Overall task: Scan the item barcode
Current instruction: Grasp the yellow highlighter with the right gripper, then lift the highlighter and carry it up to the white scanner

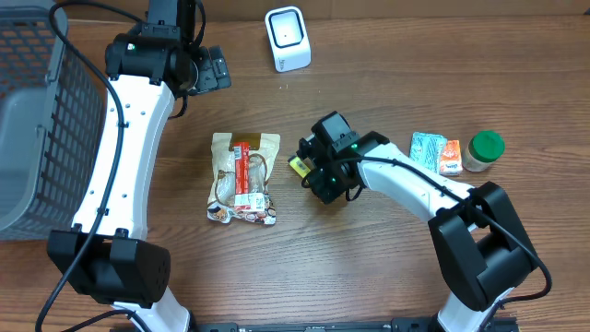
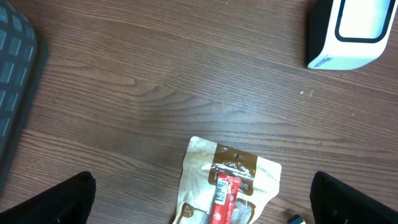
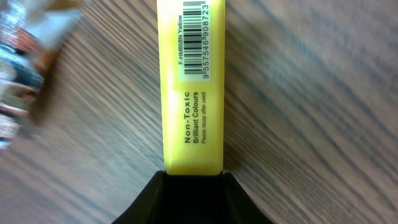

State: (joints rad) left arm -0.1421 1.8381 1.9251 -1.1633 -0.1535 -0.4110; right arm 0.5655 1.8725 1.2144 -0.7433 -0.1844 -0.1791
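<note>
Pinches the yellow marker (image 3: pixel 191 87) by its short end in the right gripper (image 1: pixel 307 169), just right of the middle of the overhead view; shows the black fingers (image 3: pixel 155 199) pressed on both sides of that end in the right wrist view, with the barcode (image 3: pixel 202 37) up at the top of the frame, facing the camera; sits low, on or just over the wood table (image 1: pixel 387 74); hard to tell which.

Could slip or swing down on the way up, with so little of the marker inside the pinch and so much sticking out; could turn in the grip and hide the barcode from the white scanner (image 1: pixel 288 39); could miss the beep with the barcode not turned to the scanner's face; could bump the snack bag (image 1: pixel 244 177), close by on the left, with a low sideways sweep; could knock the scanner over by coming in too fast.

Holds the left gripper (image 1: pixel 214 69) spread wide with nothing in it, in the upper left, near the scanner; shows its fingers (image 2: pixel 62 202) far apart in the bottom corners of the left wrist view; could get in the way there.

Leaves bare wood between the marker and the scanner at the top middle, a good way through; has the grey basket (image 1: pixel 37 120) along the left edge, well apart; has the teal packet (image 1: pixel 427 149), orange box (image 1: pixel 450 157) and green-lid jar (image 1: pixel 483 150) bunched at the right, just beside the right arm; better to lift first, then go up the frame.
</note>
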